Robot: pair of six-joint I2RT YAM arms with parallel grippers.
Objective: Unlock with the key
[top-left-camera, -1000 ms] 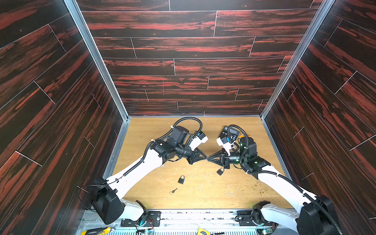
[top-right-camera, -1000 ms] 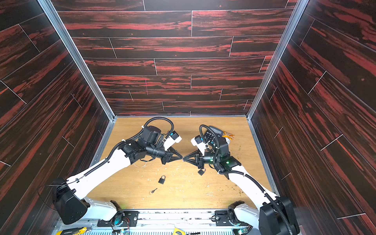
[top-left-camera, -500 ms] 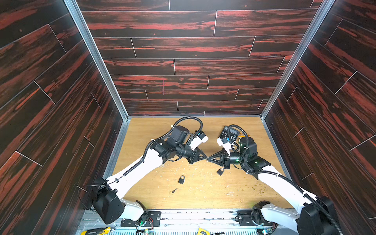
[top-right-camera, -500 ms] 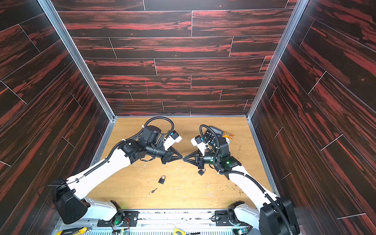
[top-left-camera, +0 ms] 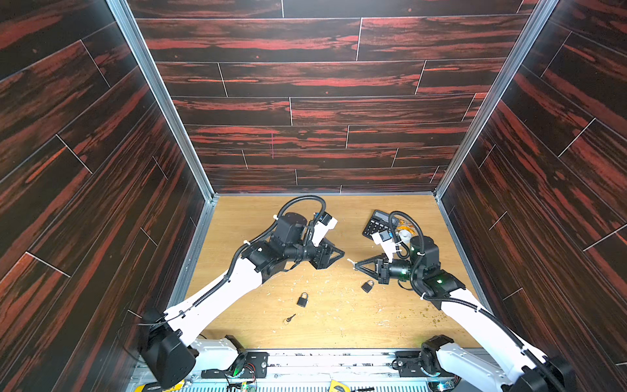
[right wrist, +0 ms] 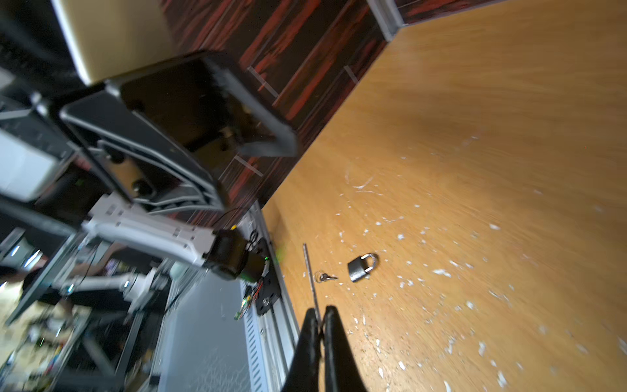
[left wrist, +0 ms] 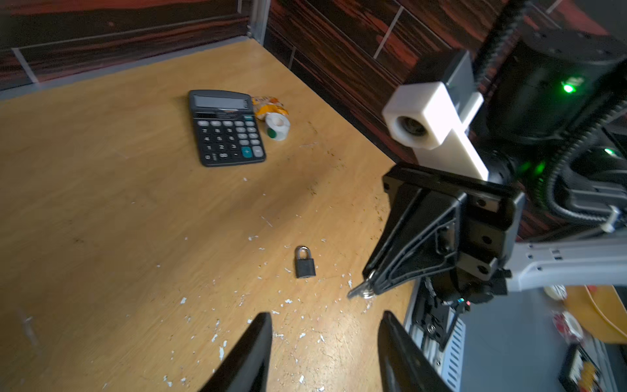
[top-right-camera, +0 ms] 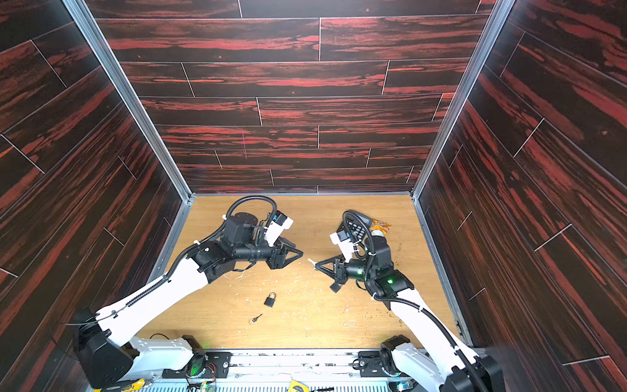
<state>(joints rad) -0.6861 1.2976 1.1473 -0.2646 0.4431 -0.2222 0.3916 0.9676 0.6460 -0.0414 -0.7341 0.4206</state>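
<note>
The right hand [top-left-camera: 355, 264] pinches a key [left wrist: 358, 291], the spread, empty left hand [left wrist: 324, 325] faces it nearby, and a padlock [top-left-camera: 367, 286] lies on the worktop [top-left-camera: 342, 217] well below the right hand.

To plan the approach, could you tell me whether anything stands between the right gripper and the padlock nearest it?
Nothing visible does: only open air lies between the right gripper, shut on a key, and that padlock.

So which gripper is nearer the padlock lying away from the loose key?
Right. The right gripper, shut on a key, hangs well above that padlock; the left gripper, open, sits farther off to the left.
</note>
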